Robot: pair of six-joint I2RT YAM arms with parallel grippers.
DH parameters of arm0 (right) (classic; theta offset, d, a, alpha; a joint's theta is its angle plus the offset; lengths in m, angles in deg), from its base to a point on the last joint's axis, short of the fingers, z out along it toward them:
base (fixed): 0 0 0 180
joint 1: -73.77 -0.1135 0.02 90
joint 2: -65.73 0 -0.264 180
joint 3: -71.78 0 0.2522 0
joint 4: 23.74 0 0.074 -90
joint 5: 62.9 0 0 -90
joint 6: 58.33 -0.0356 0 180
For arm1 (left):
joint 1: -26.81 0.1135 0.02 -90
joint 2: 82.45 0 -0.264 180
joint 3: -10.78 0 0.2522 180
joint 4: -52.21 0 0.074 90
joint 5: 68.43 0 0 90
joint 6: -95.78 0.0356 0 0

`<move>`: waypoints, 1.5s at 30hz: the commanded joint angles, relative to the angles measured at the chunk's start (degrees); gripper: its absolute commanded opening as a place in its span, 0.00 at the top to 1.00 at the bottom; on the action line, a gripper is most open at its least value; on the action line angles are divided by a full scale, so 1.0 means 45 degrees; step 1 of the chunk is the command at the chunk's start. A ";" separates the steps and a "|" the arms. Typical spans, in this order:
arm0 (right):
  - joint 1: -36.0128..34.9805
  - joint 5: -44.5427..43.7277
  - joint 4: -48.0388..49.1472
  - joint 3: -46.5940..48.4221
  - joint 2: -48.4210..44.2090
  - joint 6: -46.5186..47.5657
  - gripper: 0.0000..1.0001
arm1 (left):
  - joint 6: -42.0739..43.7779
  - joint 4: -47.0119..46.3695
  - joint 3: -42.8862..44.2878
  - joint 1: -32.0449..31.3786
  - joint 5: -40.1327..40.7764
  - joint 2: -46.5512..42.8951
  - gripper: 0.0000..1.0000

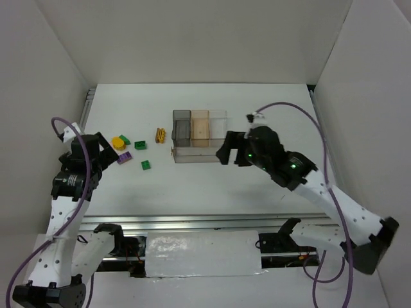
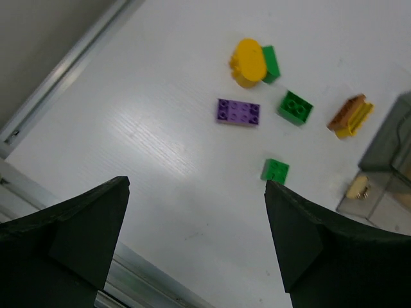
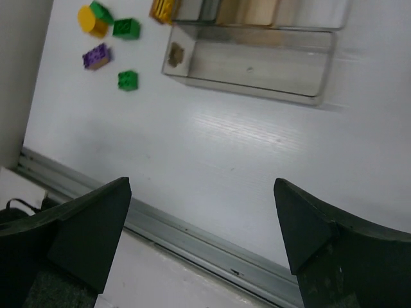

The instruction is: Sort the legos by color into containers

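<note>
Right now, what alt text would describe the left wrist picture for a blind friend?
The left hand, open and empty, hovers above a white table. Beyond it lie a purple brick, three green bricks, a yellow piece and an orange-yellow piece, near a clear tray.

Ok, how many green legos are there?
3 green legos on the table: one against the yellow piece, one beside the purple brick, one alone at the front. None seems hidden.

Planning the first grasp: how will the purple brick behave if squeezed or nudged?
The purple brick looks like rigid moulded plastic, so it should not bend under a squeeze. It lies flat, studs up, low and wide, so tipping or rolling seems unlikely. On the smooth white table, a nudge would probably slide it.
</note>
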 commanded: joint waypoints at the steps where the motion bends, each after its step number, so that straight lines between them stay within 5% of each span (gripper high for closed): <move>1: -0.1929 -0.1565 0.1098 0.2043 0.2503 0.0022 0.00 | -0.1146 0.0610 0.0619 0.1525 0.1068 0.0143 0.00; 8: -0.5114 -0.2988 0.0730 0.7044 0.9468 0.0821 0.00 | -0.1598 0.0943 0.0601 0.3015 0.1636 -0.0500 0.01; 17: -0.5585 -0.2717 -0.0501 1.3783 1.6118 0.1193 0.15 | -0.1871 0.1314 0.0679 0.3034 0.2067 -0.0989 0.00; 28: -0.4980 -0.2446 0.0182 1.5565 1.8991 0.1487 0.15 | -0.0914 0.0416 0.0346 0.3015 0.0387 -0.0931 0.01; 45: -0.4902 -0.1643 0.0963 1.6191 2.0614 0.1545 0.26 | -0.0425 -0.0053 0.0210 0.3015 -0.0727 -0.0775 0.00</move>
